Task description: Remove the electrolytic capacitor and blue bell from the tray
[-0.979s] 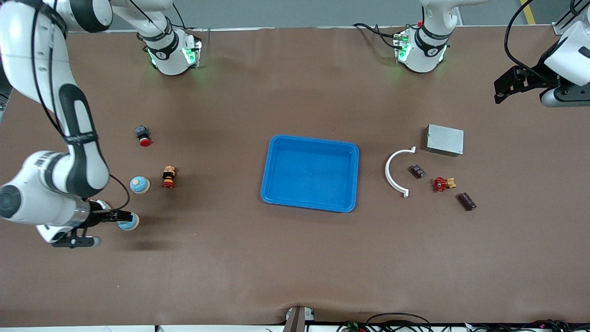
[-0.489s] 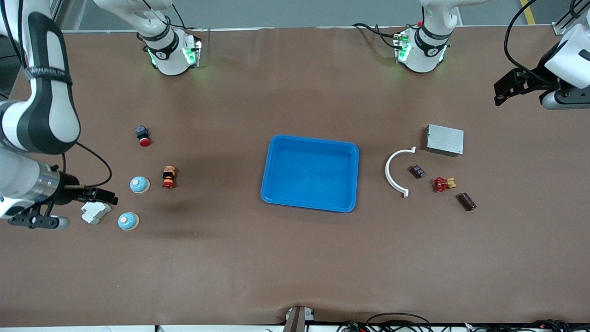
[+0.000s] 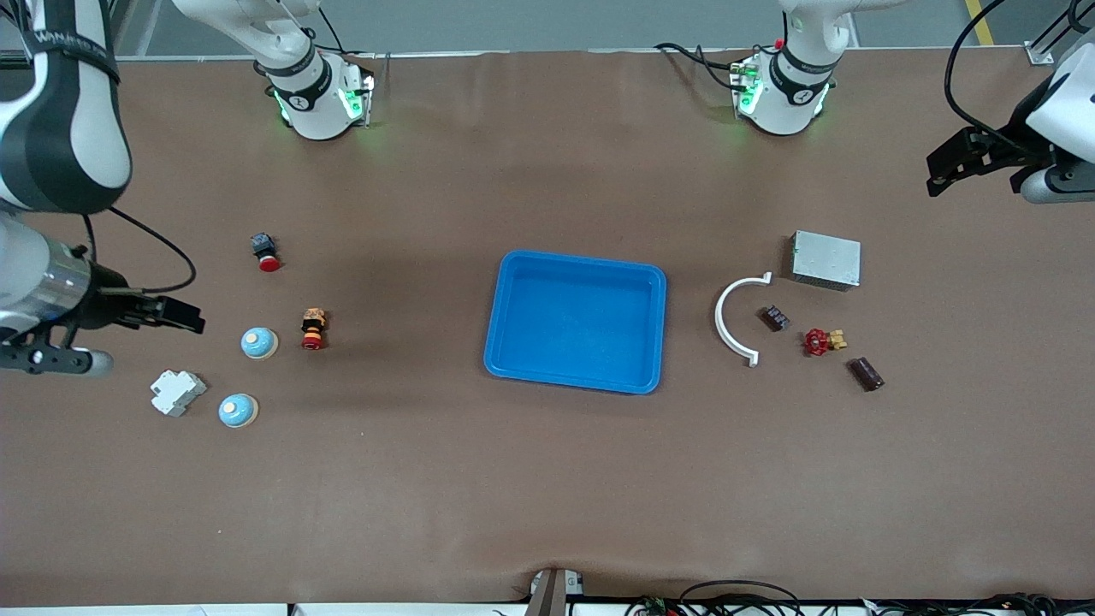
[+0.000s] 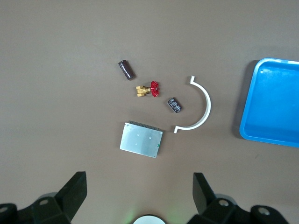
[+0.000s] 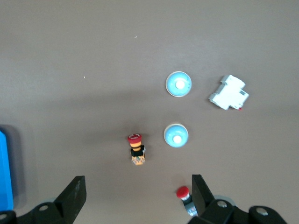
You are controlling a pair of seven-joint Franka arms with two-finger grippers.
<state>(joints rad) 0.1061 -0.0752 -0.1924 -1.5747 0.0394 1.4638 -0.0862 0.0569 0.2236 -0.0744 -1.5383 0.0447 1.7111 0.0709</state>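
Two blue bells lie toward the right arm's end of the table, one (image 3: 258,343) farther from the front camera and one (image 3: 238,411) nearer. Both show in the right wrist view, the farther bell (image 5: 175,135) and the nearer bell (image 5: 178,84). A dark brown cylindrical capacitor (image 3: 866,374) lies toward the left arm's end and shows in the left wrist view (image 4: 125,69). My right gripper (image 3: 184,318) is open and empty, up over bare table beside the bells. My left gripper (image 3: 949,161) is open and empty, high over the table's left arm's end.
A blue tray (image 3: 575,257) sits mid-table. By the bells are a white breaker (image 3: 177,392), a red push button (image 3: 265,251) and a red-and-yellow button (image 3: 313,329). By the capacitor are a white arc (image 3: 727,318), a metal box (image 3: 825,259), a small black component (image 3: 776,318) and a red valve (image 3: 821,341).
My right gripper has risen from the nearer bell and moved toward the right arm's end, uncovering the white breaker; the bell stays in place. My left gripper has shifted slightly.
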